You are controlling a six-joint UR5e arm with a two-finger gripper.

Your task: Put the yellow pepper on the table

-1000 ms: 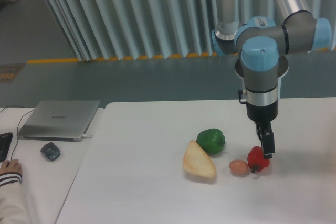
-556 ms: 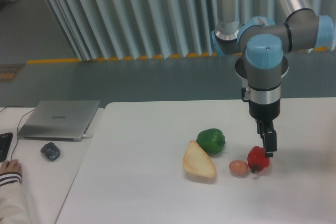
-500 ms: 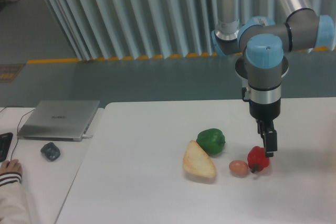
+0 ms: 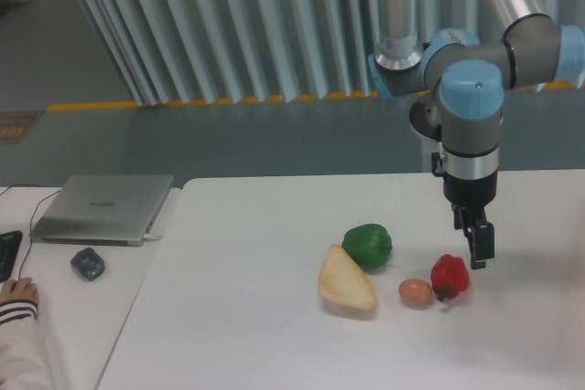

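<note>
The yellow pepper is not in view. The white table fills the lower right of the camera view. My gripper hangs pointing down well above the table, slightly right of and above a red pepper, not touching it. Its dark fingers are seen edge-on, so the gap between them does not show. Nothing shows held in them.
A green pepper, a piece of bread and a brown egg lie on the table left of the red pepper. On the adjoining desk at left are a grey laptop, a dark mouse and a person's hand.
My gripper has moved a little to the right, from over the red pepper to just beside it. The objects on the table have not moved.
</note>
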